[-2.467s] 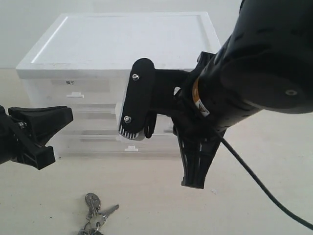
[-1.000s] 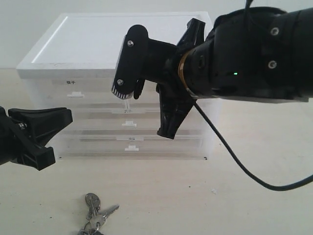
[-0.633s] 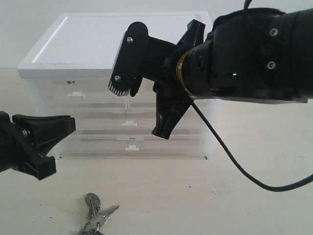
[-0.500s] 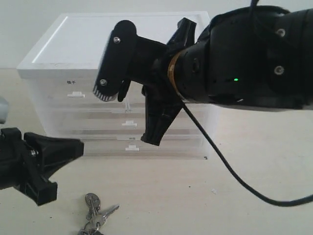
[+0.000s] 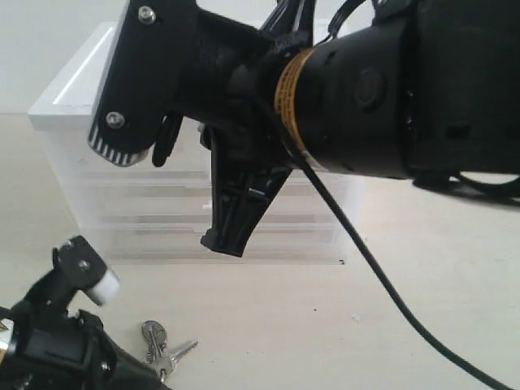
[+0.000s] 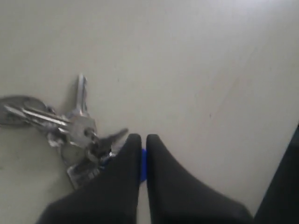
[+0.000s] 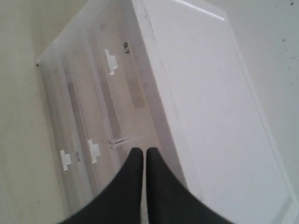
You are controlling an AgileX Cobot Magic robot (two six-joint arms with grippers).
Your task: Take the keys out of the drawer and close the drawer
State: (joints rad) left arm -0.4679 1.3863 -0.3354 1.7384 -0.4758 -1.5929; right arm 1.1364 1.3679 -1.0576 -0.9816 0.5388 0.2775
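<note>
The keys lie on the table in front of the cabinet; in the left wrist view the keys are spread flat. My left gripper hovers beside them with its jaws together, and a sliver of the blue tag shows through the slit. Both my arms show in the exterior view. The drawer, top left of the cabinet, sits flush with the other fronts. My right gripper is shut and empty, hanging in the air before the cabinet.
The white-topped cabinet stands at the back with full-width translucent drawers below. The right arm's bulk fills the upper middle and right of the exterior view, and its cable trails over the table.
The right arm has swung left and nearer the camera. The left arm has dropped to the bottom left corner, close to the keys. The keys have not moved.
</note>
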